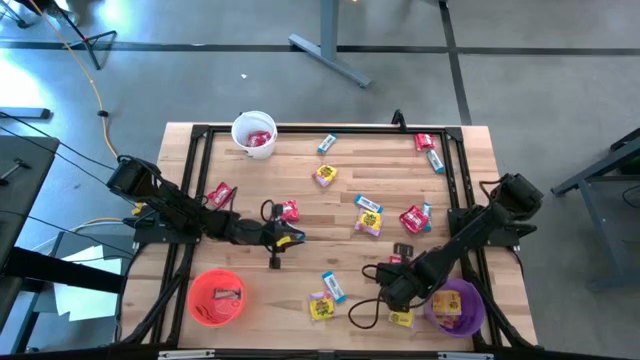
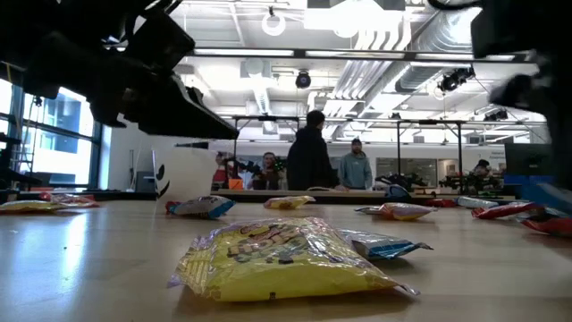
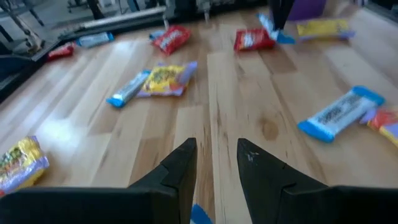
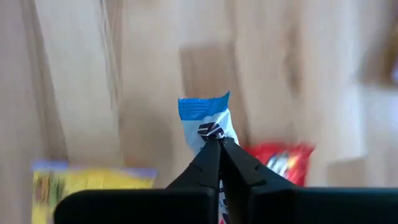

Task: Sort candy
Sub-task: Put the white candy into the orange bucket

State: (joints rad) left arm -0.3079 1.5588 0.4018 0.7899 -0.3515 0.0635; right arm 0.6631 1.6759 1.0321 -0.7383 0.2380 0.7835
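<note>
Wrapped candy lies scattered on the wooden table (image 1: 300, 330): red packets (image 1: 290, 210), yellow packets (image 1: 325, 175) and blue-and-white bars (image 1: 333, 287). My right gripper (image 1: 400, 256) (image 4: 214, 142) stands at the near right, pointing steeply down and shut on a blue-and-white bar (image 4: 205, 118). My left gripper (image 1: 283, 240) (image 3: 217, 152) hovers low over the table's middle left. Its fingers stand apart, with bare wood ahead of them. A blue scrap (image 3: 199, 214) shows far back between them, and I cannot tell whether it touches them. My right gripper pinches the bar between its two fingertips on the white part (image 4: 211, 129), just behind its blue end (image 4: 202, 107). The fingers come from above, slanting down. The blue end sticks out past the fingertips toward the table. I cannot tell whether it touches the wood.
A white cup (image 1: 254, 133) with red candy stands at the far left. An orange cup (image 1: 217, 297) is at the near left and a purple cup (image 1: 457, 306) at the near right. A black frame (image 1: 330, 128) rims the table. People stand in the room beyond.
</note>
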